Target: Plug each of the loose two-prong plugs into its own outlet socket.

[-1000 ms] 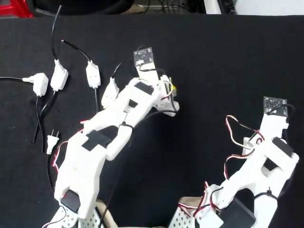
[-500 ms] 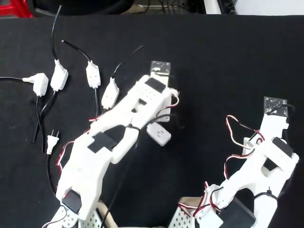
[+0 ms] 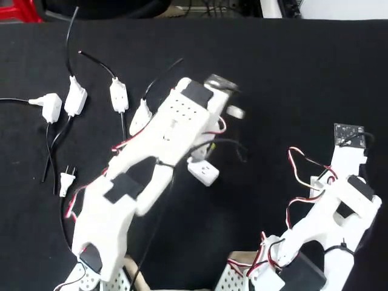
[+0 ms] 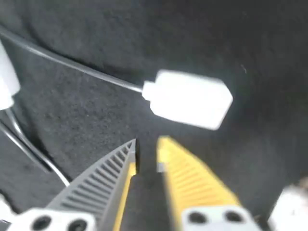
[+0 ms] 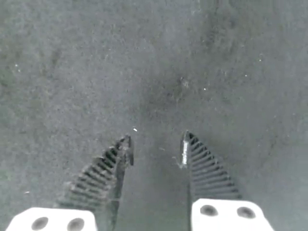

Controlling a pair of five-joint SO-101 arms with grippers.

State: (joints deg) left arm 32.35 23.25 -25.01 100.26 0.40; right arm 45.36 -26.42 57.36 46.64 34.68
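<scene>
Left gripper (image 4: 147, 144): your left wrist view has the grey and yellow fingers (image 4: 185, 178) standing a narrow gap apart, gripping nothing. Just past the tips and clear of them, a white block (image 4: 187, 98) lies flat on the black cloth. A thin cable (image 4: 82, 70) runs off from one end of it.

Right gripper (image 5: 155, 142): your fingers here are spread well apart with nothing between them, over bare cloth.

High view, reading outward from your side of the worktop (image 3: 291, 73):
- Your right arm (image 3: 339, 212) sits folded at the near right corner, well apart from all the cabled pieces.
- Your left arm (image 3: 157, 151) stretches from the near left corner diagonally toward the middle.
- A socket block (image 3: 203, 171) lies on the cloth just beside that arm, on the side facing the right arm. It is the white block of the wrist view.
- On the arm's other side, near the left edge, the loose two-prong plug (image 3: 66, 180) lies unplugged, prongs pointing away from the arm bases, apart from every socket.
- Farther out is a row of white cable ends (image 3: 76, 97), four of them on black cables. The one nearest your left arm lies just beside it. Plug or socket cannot be told at this range.
- Past the far left corner there is a red object (image 3: 12, 9).
</scene>
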